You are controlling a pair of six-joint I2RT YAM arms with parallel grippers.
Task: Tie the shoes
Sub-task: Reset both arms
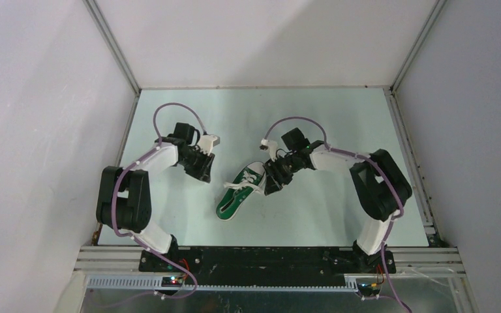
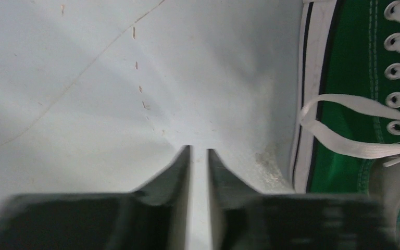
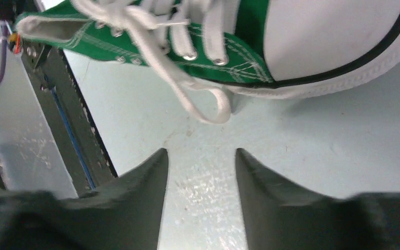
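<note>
The green sneaker (image 1: 238, 194) lies in the middle of the table, toe toward the back right, heel toward the front left, its white laces (image 1: 240, 187) loose across it. My left gripper (image 1: 205, 175) is down near the table just left of the shoe; its jaws stand almost together with nothing between them (image 2: 199, 150), and the shoe's side (image 2: 349, 67) shows at the right. My right gripper (image 1: 274, 185) is by the toe, open and empty (image 3: 200, 152). A lace loop (image 3: 211, 107) hangs just ahead of its fingertips, below the white toe cap (image 3: 333, 36).
Pale green table (image 1: 339, 117) boxed in by white walls on three sides. A dark metal rail (image 1: 267, 257) with the arm bases runs along the near edge. The dark rail shows at the left of the right wrist view.
</note>
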